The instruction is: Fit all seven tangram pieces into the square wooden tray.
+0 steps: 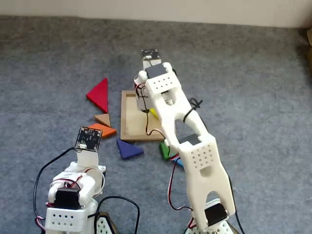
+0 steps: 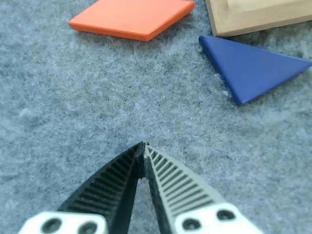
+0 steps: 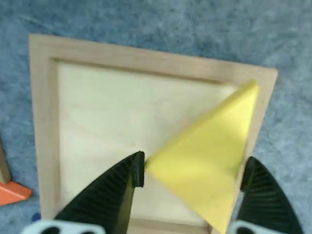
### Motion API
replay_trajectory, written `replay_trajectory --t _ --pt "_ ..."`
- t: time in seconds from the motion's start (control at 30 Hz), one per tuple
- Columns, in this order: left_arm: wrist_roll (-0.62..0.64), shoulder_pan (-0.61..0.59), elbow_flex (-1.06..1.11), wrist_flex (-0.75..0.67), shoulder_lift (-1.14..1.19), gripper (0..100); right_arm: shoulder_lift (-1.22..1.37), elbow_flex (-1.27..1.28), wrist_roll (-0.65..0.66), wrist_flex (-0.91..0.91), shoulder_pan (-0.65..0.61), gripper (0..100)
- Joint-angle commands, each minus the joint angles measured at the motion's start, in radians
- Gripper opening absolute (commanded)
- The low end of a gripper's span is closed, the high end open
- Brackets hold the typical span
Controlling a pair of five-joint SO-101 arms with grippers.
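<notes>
The square wooden tray (image 1: 127, 117) lies mid-table, and its floor (image 3: 97, 122) is bare. My right gripper (image 3: 192, 170) hangs over it, shut on the yellow triangle (image 3: 209, 161), which is tilted with one corner above the tray's rim (image 3: 265, 97). From above, a bit of that yellow triangle (image 1: 154, 113) peeks out under the right arm. My left gripper (image 2: 144, 148) is shut on nothing, low over the carpet. Ahead of it lie the orange parallelogram (image 2: 131, 17) and the blue triangle (image 2: 253, 66), by a tray corner (image 2: 253, 17).
Left of the tray lie a red triangle (image 1: 99, 95), a small tan triangle (image 1: 103, 119) and the orange parallelogram (image 1: 102, 130). The blue triangle (image 1: 129, 148) sits at the tray's front. A green piece (image 1: 165, 150) and a light-blue piece (image 1: 179, 162) lie beside the right arm.
</notes>
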Motion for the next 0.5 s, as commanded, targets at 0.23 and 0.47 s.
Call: replay_trajectory --t 0.23,0.47 --pt "-0.002 -0.013 0.019 0.005 -0.021 0 -0.031 -0.202 -0.003 0.090 0.008 31.4" --pt "-0.002 -0.013 0.019 0.005 -0.021 0 -0.021 -0.272 -0.003 0.142 0.013 18.4"
